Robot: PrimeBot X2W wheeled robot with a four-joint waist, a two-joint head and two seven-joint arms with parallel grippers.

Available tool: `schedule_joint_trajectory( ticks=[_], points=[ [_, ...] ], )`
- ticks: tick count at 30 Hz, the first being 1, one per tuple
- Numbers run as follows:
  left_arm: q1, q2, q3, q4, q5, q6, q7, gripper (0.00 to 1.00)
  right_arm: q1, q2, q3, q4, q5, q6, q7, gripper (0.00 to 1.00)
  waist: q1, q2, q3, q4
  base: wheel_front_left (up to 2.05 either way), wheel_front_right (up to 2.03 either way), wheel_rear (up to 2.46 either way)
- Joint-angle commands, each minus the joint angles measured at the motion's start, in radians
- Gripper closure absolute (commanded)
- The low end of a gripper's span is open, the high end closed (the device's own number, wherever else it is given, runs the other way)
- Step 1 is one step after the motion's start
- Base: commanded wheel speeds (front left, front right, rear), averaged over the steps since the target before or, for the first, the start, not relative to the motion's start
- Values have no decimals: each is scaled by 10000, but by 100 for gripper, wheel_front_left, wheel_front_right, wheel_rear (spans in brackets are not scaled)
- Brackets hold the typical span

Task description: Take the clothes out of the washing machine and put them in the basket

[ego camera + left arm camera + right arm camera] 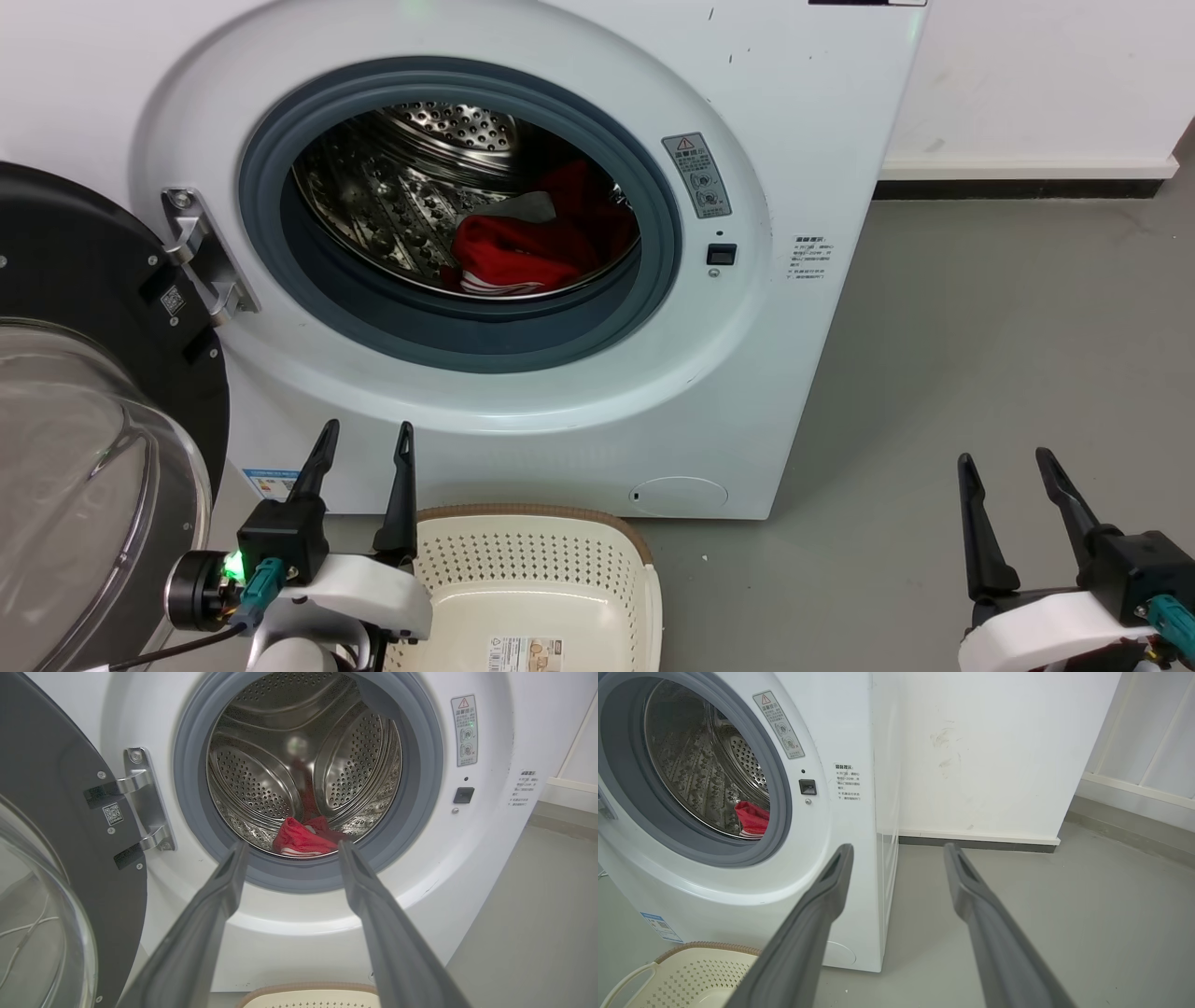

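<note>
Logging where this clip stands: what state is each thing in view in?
Washer door: swung fully open.
Clothes: heaped at the bottom of the drum.
Basket: upright on the floor, its visible part empty.
Left claw: open, empty.
Right claw: open, empty.

Red clothes low in the open washing machine — cream basket just before it

**Where the cameras sit**

Head camera looks steeply down on the washing machine front and the basket; left wrist camera, low and close, faces straight into the drum; right wrist camera views it obliquely from the right; all share the drum's mouth.
</note>
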Motion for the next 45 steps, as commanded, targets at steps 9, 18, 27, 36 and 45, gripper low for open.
schedule_joint_trajectory(
  ticks=[9, 18, 27, 36, 45],
  points=[
    [-51, -60, 90, 72, 82, 4, -46, 0, 73, -3, -9, 20, 95, -5, -26, 0, 0, -1, -1, -31, 0, 0, 0],
    [-841, 25, 339, 675, -148, 44, -39, 0, -319, -1, 189, -178, 122, -5, 62, 0, 0, -1, 521, -498, 0, 0, 0],
    [-2439, 516, 875, 1760, -534, 195, 195, 0, -759, 0, 446, -314, 255, -5, -8, 0, 0, -1, 1604, -1600, 0, 0, 0],
    [-4838, 1908, 1227, 3342, -749, 1, 1565, 0, -1532, 5, 735, -92, 635, -5, -428, 0, 0, -1, 3331, -2944, 0, 0, 0],
    [-7054, 3363, 1200, 4395, -553, -89, 3053, 0, -2276, 5, 1186, 486, 1202, -5, -908, 0, 0, -1, 4685, -4055, 0, 0, 0]
  ],
)
